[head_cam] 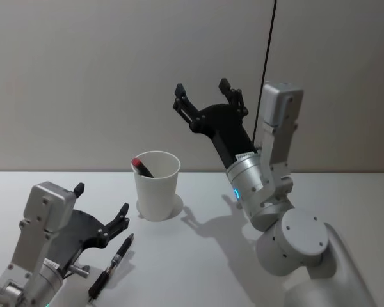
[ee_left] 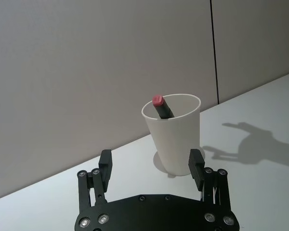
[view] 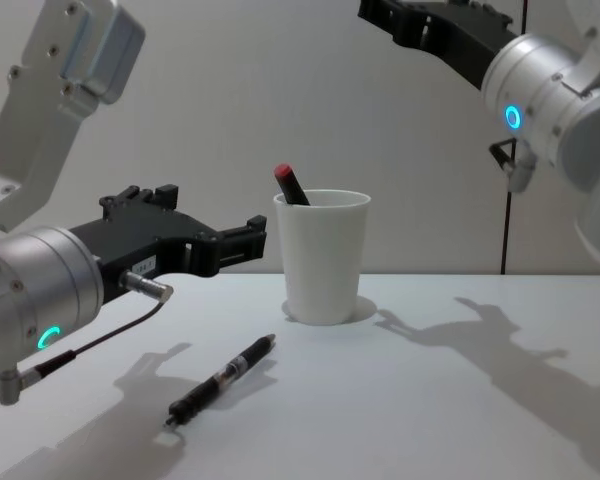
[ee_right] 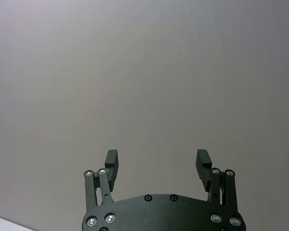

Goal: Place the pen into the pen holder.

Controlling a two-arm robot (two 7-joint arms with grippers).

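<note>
Facing a grey wall (head_cam: 83, 77), left claw (head_cam: 101, 199) and right claw (head_cam: 201, 88) gape; pen (head_cam: 112, 267) lies on white table (head_cam: 198, 268).

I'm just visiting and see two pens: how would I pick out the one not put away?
Find the white paper cup on the pale table. In front of it, near the robot's left end effector, a dark pen lies flat. The other, red-capped pen stands inside the cup.

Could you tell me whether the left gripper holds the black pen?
No, the black pen lies on the table, apart from the open left gripper.
</note>
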